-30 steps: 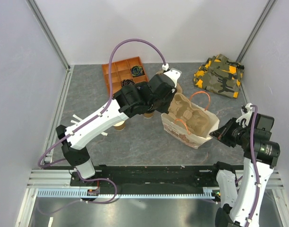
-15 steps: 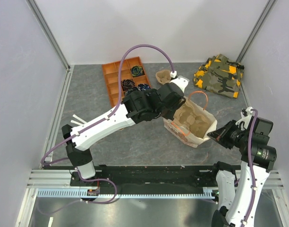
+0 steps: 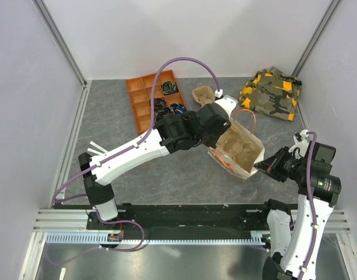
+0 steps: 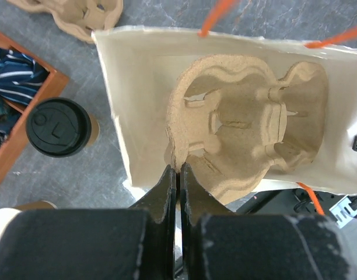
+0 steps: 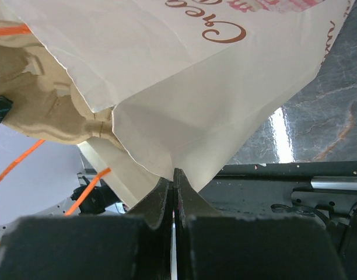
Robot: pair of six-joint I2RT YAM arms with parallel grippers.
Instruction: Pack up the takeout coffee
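The takeout coffee [image 4: 58,126], a tan cup with a black lid, stands on the table left of the white paper bag [image 4: 140,87]; in the top view my left arm hides it. My left gripper [image 4: 179,169] is shut on the rim of the brown pulp cup carrier [image 4: 242,116], which lies inside the bag [image 3: 241,170]. From above, the carrier [image 3: 240,146] fills the bag's mouth. My right gripper [image 5: 174,174] is shut on a folded edge of the bag [image 5: 213,87], at its near right corner [image 3: 261,166].
An orange divided tray [image 3: 144,99] holding dark items sits at the back left. A second pulp carrier [image 3: 203,93] lies beside it. A camouflage cloth [image 3: 270,93] is at the back right. White strips [image 3: 95,149] lie near the left arm's base.
My left arm has moved only a little, carrying the carrier, which still sits in the bag. The bag has stayed about where it was. My right gripper has stayed on the bag's corner.
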